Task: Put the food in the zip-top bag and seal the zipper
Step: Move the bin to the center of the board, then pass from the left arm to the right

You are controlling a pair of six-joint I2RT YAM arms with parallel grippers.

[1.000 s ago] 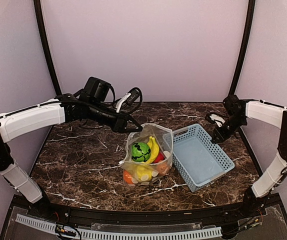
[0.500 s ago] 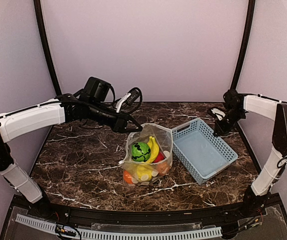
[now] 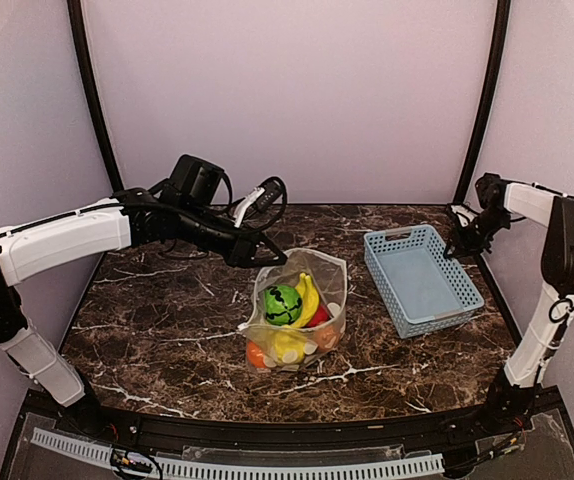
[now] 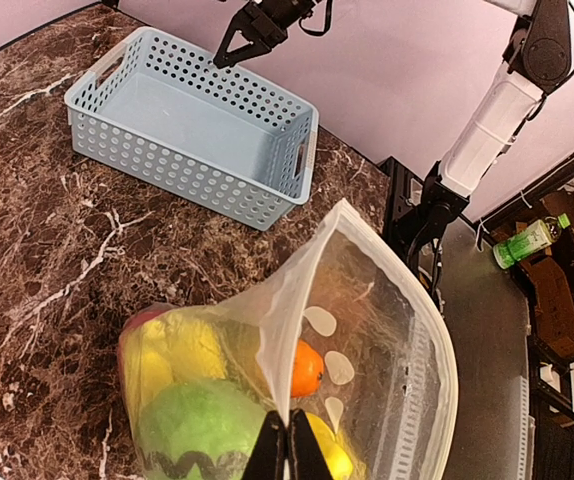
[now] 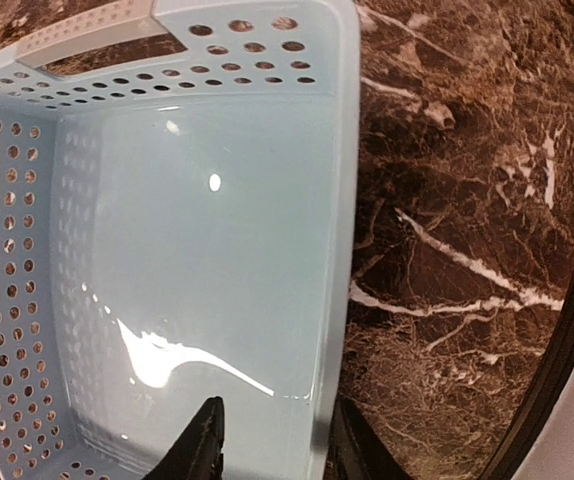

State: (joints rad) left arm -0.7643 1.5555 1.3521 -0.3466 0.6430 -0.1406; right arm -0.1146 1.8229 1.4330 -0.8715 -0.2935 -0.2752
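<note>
The left claw (image 4: 287,455) was pinched shut on the rim of the zip-top bag (image 3: 329,275), holding that corner of the mouth up. The bag stood slumped near the middle of the bench (image 3: 167,310) with the food (image 3: 281,303) piled inside it. From that pinch the zipper (image 4: 303,270) ran away from the left claw and curved round a gaping mouth, so its long axis pointed roughly toward the blue basket (image 3: 422,285) and the right arm's side. The right claw (image 5: 277,415) was part-open at the far right of the bench, its two fingers astride the basket's wall, one inside and one outside. Whether they pressed the wall could not be told. The bag lay well apart from it, to its left and nearer the arm bases. Sealing looked to depend on the free end of the zipper, which lay on the right arm's side with nothing holding it.
</note>
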